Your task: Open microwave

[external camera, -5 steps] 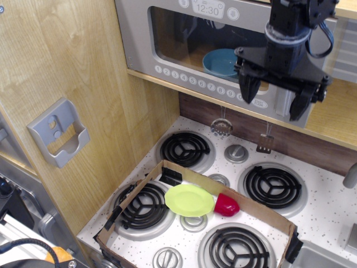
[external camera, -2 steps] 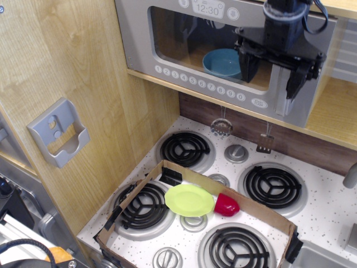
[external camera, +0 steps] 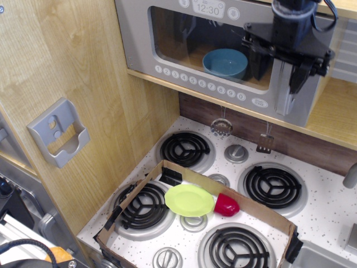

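Observation:
The grey toy microwave sits on the wooden shelf at the top, with its window door looking shut and a blue bowl inside. Its silver vertical handle is at the door's right end, past the row of white number buttons. My black gripper hangs in front of the upper part of the handle. It is open, with one finger left of the handle and the other right of it. I cannot tell whether the fingers touch the handle.
Below is a toy stove with black coil burners. A cardboard tray on it holds a lime green plate and a red cup. A grey bracket holder is on the wooden wall at left. Small utensils hang under the shelf.
My gripper has risen slightly and shifted a little right, in front of the handle. Its open fingers now stand on either side of the handle. The microwave door has not moved.

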### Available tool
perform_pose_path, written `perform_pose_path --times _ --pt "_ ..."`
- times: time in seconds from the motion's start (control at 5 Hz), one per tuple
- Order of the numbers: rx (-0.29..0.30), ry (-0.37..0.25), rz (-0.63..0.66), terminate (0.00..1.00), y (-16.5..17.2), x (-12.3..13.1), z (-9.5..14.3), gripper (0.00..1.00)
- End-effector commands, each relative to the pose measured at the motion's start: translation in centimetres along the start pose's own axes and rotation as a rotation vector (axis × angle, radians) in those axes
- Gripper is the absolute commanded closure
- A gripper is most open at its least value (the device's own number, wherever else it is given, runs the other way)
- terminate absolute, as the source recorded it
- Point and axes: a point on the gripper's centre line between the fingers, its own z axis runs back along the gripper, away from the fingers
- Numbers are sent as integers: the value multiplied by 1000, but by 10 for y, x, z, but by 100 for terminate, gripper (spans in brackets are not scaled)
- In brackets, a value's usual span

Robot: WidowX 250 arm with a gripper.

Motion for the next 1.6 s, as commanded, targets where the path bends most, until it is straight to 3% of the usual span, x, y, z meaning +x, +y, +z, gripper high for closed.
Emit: perform_pose_path --times 0.0,0.4,0.6,0.8,1.0,1.2,1.4 --pt "4 -55 75 0 -1 -19 10 100" --pt "13 -18 188 0 3 -72 7 100" --pt "54 19 273 0 2 -105 14 0" --pt "101 22 389 0 -18 -132 17 0" --pt "57 -20 553 0 -68 -160 -4 0" --pt "38 -49 437 0 -99 -159 -8 0" --pt "49 -54 325 0 -121 -138 -5 0"
